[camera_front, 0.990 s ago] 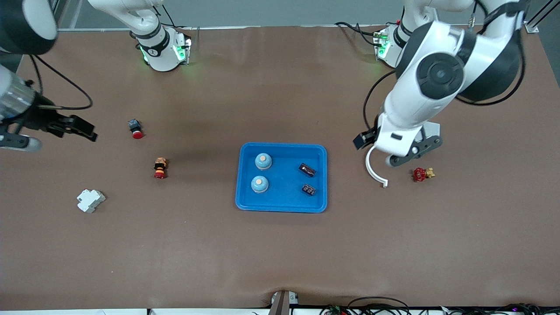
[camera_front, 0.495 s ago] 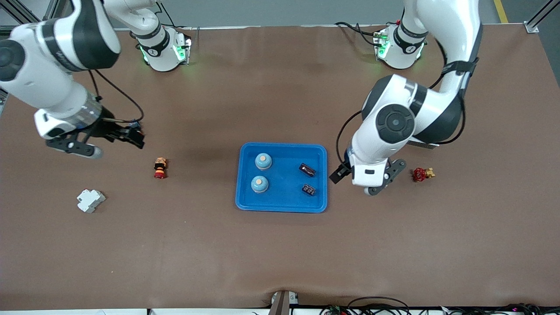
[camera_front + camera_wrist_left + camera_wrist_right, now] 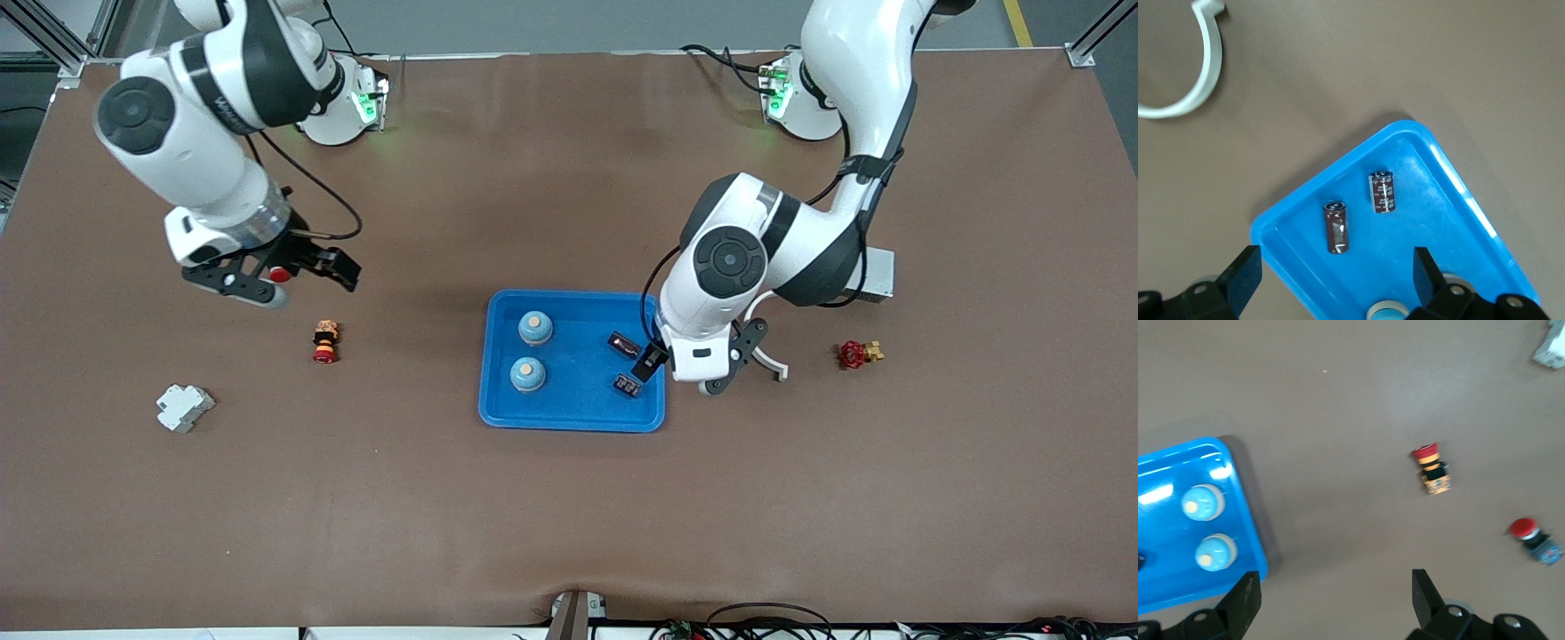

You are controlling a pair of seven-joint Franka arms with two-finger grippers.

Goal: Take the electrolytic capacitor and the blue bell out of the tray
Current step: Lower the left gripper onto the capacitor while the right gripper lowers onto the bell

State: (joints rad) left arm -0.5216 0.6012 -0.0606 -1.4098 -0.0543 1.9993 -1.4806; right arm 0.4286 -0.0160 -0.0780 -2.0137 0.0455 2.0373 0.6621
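Observation:
A blue tray (image 3: 578,402) lies mid-table. Two light-blue bells (image 3: 535,327) (image 3: 528,374) sit in its half toward the right arm's end. Two dark capacitors (image 3: 624,344) (image 3: 628,385) lie flat in its other half. My left gripper (image 3: 693,360) hangs open over that tray edge, empty. The left wrist view shows both capacitors (image 3: 1336,227) (image 3: 1382,192) on the tray (image 3: 1438,220), ahead of the left gripper (image 3: 1335,280). My right gripper (image 3: 284,277) is open and empty over bare table; its wrist view shows the right gripper (image 3: 1331,600), the tray (image 3: 1165,573) and both bells (image 3: 1203,502) (image 3: 1216,553).
A red-capped push button (image 3: 325,342) lies on the front camera's side of the right gripper, and another (image 3: 277,271) is partly hidden under that gripper. A white breaker (image 3: 184,407) sits nearer the front camera. A white curved clip (image 3: 766,357), a red valve (image 3: 857,354) and a grey box (image 3: 878,271) lie toward the left arm's end.
Both arms swung in toward the tray. The left gripper went from over the white clip to the tray's edge; the right came in from the table's end to over the buttons.

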